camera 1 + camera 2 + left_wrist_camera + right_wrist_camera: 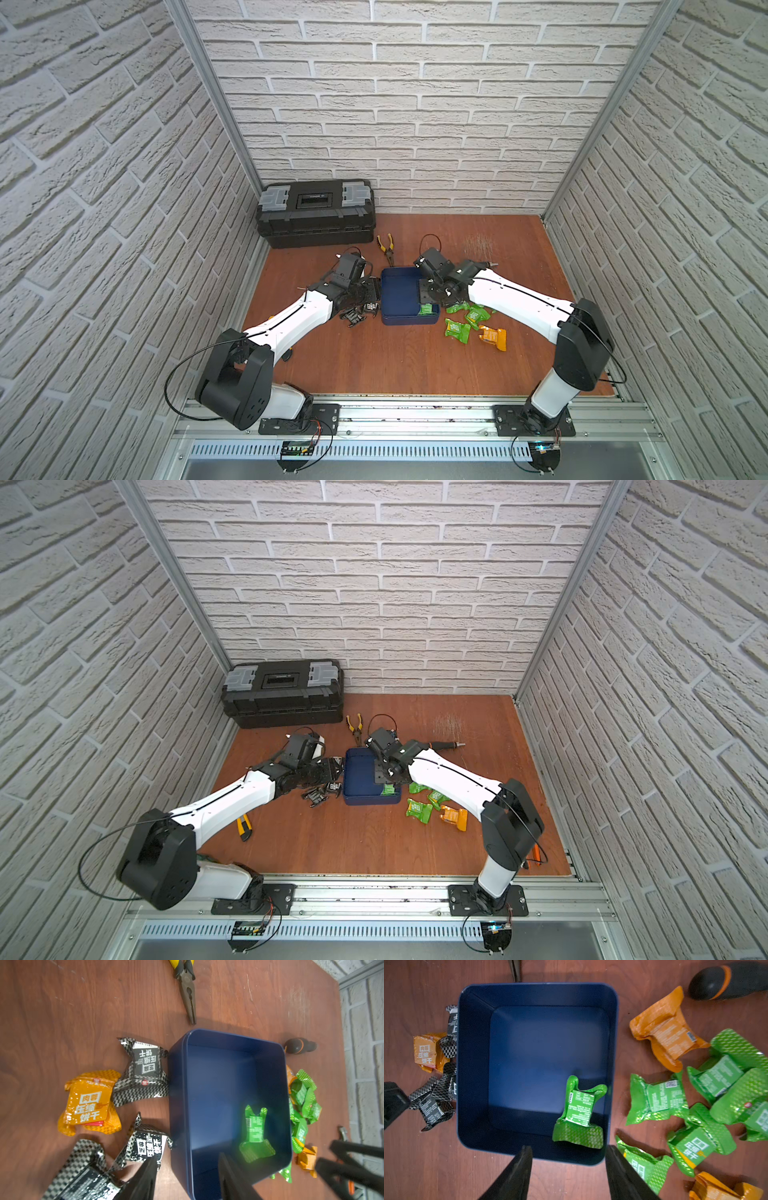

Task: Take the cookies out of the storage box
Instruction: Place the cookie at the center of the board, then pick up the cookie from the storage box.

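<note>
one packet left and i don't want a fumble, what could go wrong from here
The last crinkly green foil packet sits tight in a corner of the shallow navy blue storage box; the open right gripper might catch the wall and shove the box. The open left gripper hangs over the opposite wall, so the two could clash.

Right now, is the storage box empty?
Not empty: one green packet lies inside the storage box, near a corner; otherwise bare.
</note>
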